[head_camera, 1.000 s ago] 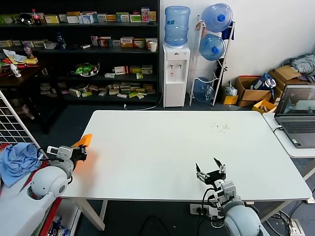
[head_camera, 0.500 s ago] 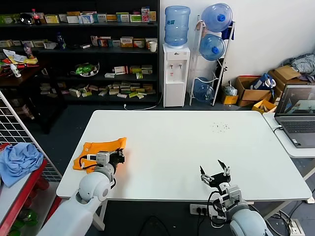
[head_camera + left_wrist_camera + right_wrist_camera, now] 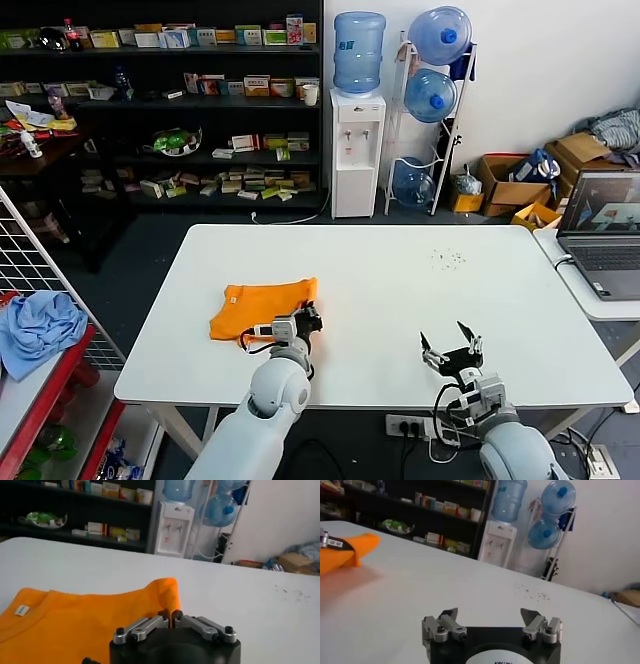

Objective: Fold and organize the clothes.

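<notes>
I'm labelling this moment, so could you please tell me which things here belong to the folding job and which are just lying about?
Job:
- orange T-shirt on the white table
- left gripper, shut on the shirt's edge
- right gripper, open, idle near the table's front edge

Lying about:
- light blue cloth
- laptop
- water dispenser

No text, label, brand, number or sign is legible in any view. The boxes on the shelving (image 3: 160, 100) carry print too small to read. The neck tag (image 3: 21, 611) of the orange T-shirt (image 3: 75, 625) shows no readable characters.
</notes>
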### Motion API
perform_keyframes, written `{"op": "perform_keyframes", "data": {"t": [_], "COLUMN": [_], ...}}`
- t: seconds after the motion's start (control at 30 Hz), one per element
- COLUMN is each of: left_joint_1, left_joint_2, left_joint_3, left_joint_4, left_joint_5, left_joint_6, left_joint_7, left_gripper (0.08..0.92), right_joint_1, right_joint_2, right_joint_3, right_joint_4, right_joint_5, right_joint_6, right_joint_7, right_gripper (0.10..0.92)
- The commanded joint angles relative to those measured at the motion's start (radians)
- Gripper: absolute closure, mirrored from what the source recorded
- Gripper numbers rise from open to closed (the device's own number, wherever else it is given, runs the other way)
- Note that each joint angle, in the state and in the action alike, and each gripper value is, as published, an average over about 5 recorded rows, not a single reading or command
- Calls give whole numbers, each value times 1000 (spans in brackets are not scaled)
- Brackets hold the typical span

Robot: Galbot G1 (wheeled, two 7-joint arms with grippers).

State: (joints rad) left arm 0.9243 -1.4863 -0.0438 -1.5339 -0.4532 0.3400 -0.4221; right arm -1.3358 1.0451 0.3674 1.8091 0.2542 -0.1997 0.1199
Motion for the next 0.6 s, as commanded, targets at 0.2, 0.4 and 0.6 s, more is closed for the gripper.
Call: {"op": "perform_keyframes", "data": {"t": [0.2, 0.4, 0.6], "left_joint_1": [16, 100, 222], "left_joint_2": [-172, 3, 239], "left_joint_3": [49, 70, -31], "left_joint_4": [118, -24, -93], "left_joint_5": [12, 71, 198], "left_joint_6": [-338, -416, -552], "left_joint_7": [98, 207, 278], "left_gripper": [826, 655, 482], "right_joint_1": [-6, -18, -18], "right_joint_2": [3, 21, 60], "right_joint_3": [33, 69, 98], "right_joint_4": [-1, 21, 27], "right_joint_5": [8, 5, 2], "right_joint_6": [5, 3, 11], "right_joint_7": [5, -33, -91], "right_gripper": [203, 203, 203]}}
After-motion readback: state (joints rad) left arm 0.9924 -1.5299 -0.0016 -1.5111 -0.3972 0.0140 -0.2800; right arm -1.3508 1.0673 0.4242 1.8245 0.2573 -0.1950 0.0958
